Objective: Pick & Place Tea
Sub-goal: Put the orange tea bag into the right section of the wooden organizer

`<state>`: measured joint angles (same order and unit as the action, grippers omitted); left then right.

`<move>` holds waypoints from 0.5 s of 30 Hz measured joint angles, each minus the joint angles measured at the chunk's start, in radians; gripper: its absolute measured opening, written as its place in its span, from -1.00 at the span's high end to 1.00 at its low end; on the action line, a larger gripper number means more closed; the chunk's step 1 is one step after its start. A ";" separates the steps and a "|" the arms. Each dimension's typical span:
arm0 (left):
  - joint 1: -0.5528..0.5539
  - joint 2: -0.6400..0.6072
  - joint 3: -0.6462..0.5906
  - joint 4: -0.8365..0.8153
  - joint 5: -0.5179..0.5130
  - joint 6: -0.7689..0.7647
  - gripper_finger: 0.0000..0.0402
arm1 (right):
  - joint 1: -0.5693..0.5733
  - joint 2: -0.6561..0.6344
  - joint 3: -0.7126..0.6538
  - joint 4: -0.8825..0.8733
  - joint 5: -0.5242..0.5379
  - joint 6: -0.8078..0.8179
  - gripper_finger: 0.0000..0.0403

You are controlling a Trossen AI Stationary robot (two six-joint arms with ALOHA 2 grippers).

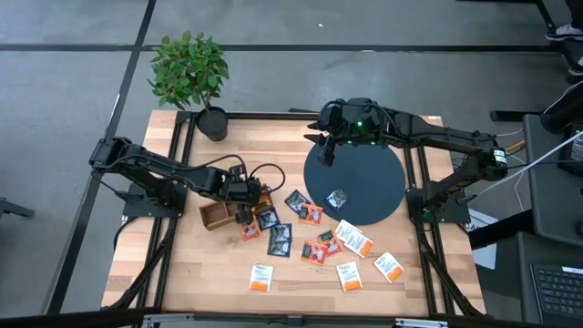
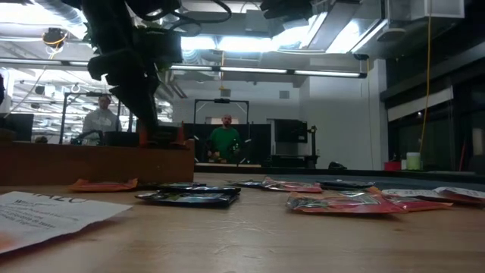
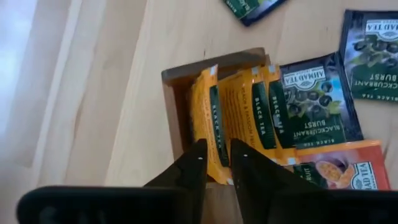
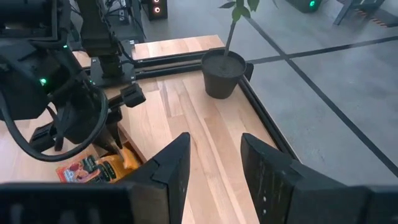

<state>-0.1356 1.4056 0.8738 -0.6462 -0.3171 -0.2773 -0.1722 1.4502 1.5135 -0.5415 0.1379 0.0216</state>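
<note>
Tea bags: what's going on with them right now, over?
Left tool over wooden box, fingers slightly parted around an orange sachet. Right tool open, empty, above the dark disc. More sachets loose on table.

Grey concrete floor (image 1: 73, 82) all round, crossed by dark lines. Light wooden tabletop (image 1: 228, 282) at frame centre in the high view, set on a black metal frame (image 1: 178, 146). Small potted plant (image 1: 189, 77) at the table's upper left corner. Black furniture and a keyboard (image 1: 556, 290) at the right edge. Low view: long ceiling strip lights (image 2: 265, 70) at top, dark wall panels at right, a black rack (image 2: 220, 121) in the middle distance, two persons far back, one in green (image 2: 224, 142), one in grey (image 2: 100, 120) at left.
</note>
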 joint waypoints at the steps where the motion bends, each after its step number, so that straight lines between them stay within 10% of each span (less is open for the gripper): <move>1: 0.000 0.000 0.000 -0.001 0.004 -0.007 0.63 | 0.000 0.000 0.000 0.000 0.000 0.000 0.28; 15: 0.000 0.000 0.087 -0.009 -0.002 0.026 0.55 | -0.001 0.000 0.000 -0.032 -0.001 -0.004 0.28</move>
<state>-0.1356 1.4059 0.9604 -0.6556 -0.3195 -0.2514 -0.1730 1.4502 1.5135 -0.5740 0.1371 0.0178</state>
